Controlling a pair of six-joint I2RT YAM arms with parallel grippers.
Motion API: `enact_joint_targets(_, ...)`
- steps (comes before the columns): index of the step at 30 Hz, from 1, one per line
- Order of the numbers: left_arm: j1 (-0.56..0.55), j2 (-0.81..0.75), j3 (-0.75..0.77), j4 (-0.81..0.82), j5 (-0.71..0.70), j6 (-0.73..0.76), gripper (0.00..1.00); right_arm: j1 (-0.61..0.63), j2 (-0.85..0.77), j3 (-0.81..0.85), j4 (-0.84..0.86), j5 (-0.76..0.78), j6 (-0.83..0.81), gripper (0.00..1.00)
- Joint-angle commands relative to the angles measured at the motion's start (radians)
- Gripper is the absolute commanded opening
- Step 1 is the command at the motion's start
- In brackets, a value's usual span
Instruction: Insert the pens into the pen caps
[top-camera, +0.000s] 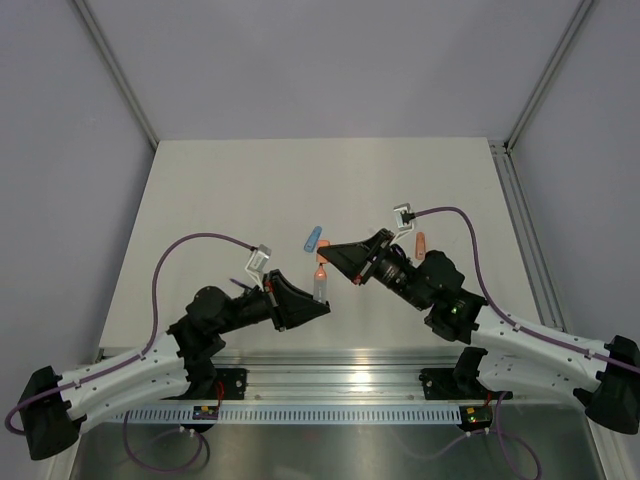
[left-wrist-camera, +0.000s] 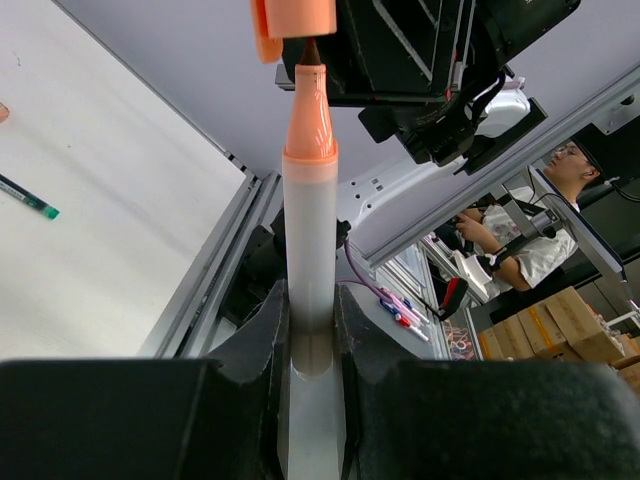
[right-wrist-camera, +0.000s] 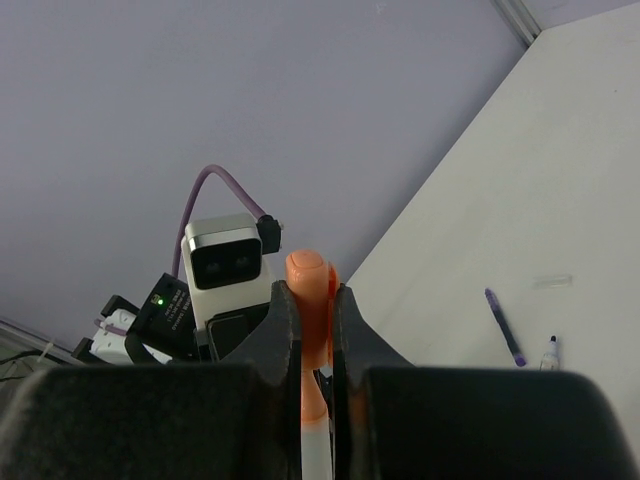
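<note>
My left gripper (top-camera: 320, 301) is shut on a pen with a clear barrel and an orange end (top-camera: 320, 285), which stands up between its fingers in the left wrist view (left-wrist-camera: 308, 210). My right gripper (top-camera: 327, 257) is shut on an orange pen cap (top-camera: 322, 250), seen pinched between the fingers in the right wrist view (right-wrist-camera: 311, 290). The cap (left-wrist-camera: 293, 20) hangs right over the pen's tip, and the nib is at the cap's mouth. A blue cap (top-camera: 312, 238) and another orange cap (top-camera: 421, 243) lie on the table.
A thin dark green-tipped pen (left-wrist-camera: 27, 196) lies on the white table (top-camera: 250, 190) to the left. In the right wrist view a purple pen (right-wrist-camera: 505, 326), another small pen (right-wrist-camera: 550, 350) and a clear cap (right-wrist-camera: 552, 282) lie on the table. Metal rails run along the near and right table edges.
</note>
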Motion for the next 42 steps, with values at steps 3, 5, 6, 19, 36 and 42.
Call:
enact_joint_targets(3,-0.005,-0.014,0.02,0.034,0.002,0.024,0.0,0.01,-0.009,-0.009,0.048,-0.05,-0.002,0.01)
enact_joint_targets(5,-0.005,-0.014,0.02,0.033,-0.001,0.022,0.0,0.009,-0.012,-0.018,0.055,-0.071,0.0,0.01)
enact_joint_targets(6,-0.005,-0.012,0.02,0.033,-0.003,0.025,0.0,0.01,-0.018,-0.021,0.061,-0.077,0.001,0.01)
enact_joint_targets(19,-0.004,0.018,0.095,0.047,0.009,0.059,0.0,0.009,-0.084,-0.11,0.113,-0.217,0.02,0.01)
enact_joint_targets(36,-0.005,0.055,0.243,0.042,-0.014,0.154,0.0,0.056,-0.135,-0.15,0.07,-0.244,0.041,0.0)
enact_joint_targets(42,-0.004,0.055,0.296,-0.011,-0.038,0.211,0.0,0.125,-0.133,-0.169,-0.004,-0.208,0.017,0.0)
